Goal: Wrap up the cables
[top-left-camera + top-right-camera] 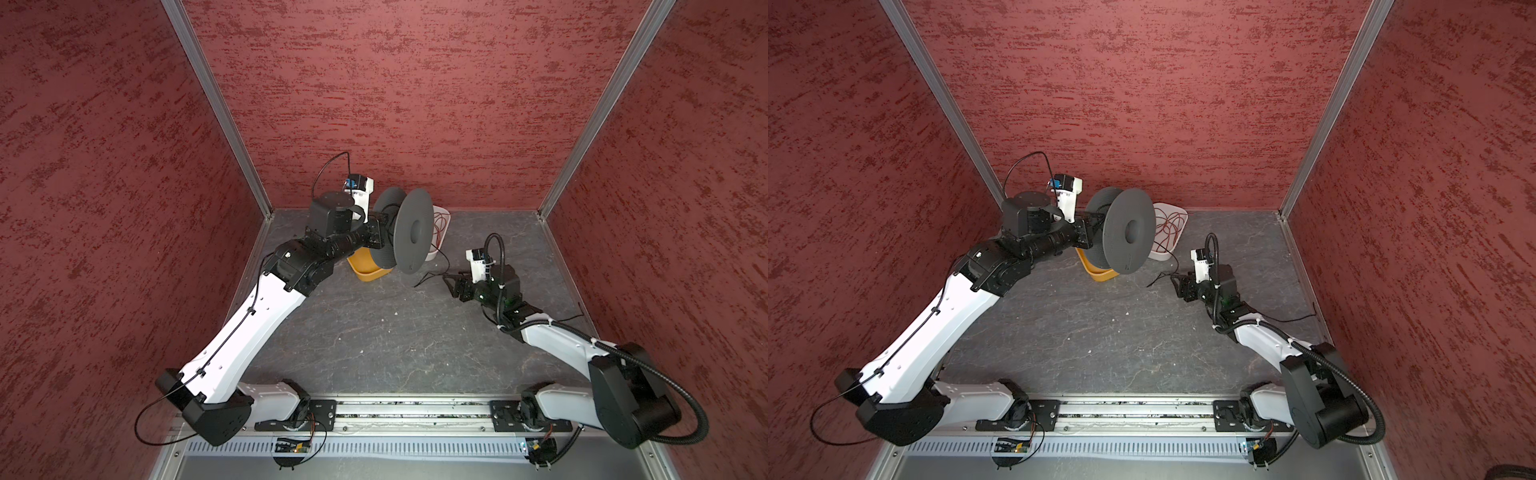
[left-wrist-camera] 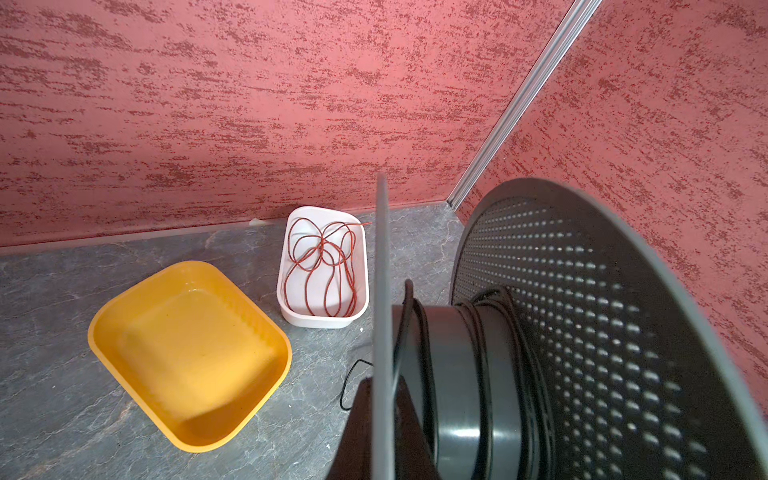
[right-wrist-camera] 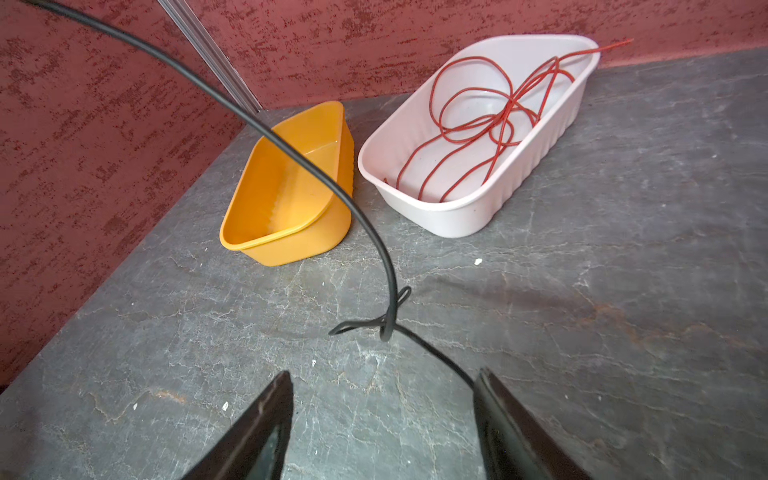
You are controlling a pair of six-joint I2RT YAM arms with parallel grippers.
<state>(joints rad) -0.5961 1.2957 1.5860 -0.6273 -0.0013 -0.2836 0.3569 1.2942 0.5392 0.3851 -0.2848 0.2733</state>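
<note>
The right gripper (image 3: 384, 374) is open and empty. The black wire (image 3: 392, 286) forms a small kink just ahead of it, then climbs to the spool (image 1: 409, 232) clamped in the closed left gripper (image 1: 376, 235). The wire looks light, limp and likely to slip, so the best place to pinch it is probably the straight run just beyond the kink.

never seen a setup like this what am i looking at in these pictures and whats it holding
Two robot arms stand at a grey table, each ending in a two-fingered gripper. Two pictures look down from above; two come from wrist cameras. The left gripper is clamped on a grey spool, held above the table, with black wire wound on its core. The wire's loose knotted end trails down before the right gripper, which is open and holds nothing. At the back sit an empty yellow tray and a white tray with tangled red wire.
</note>
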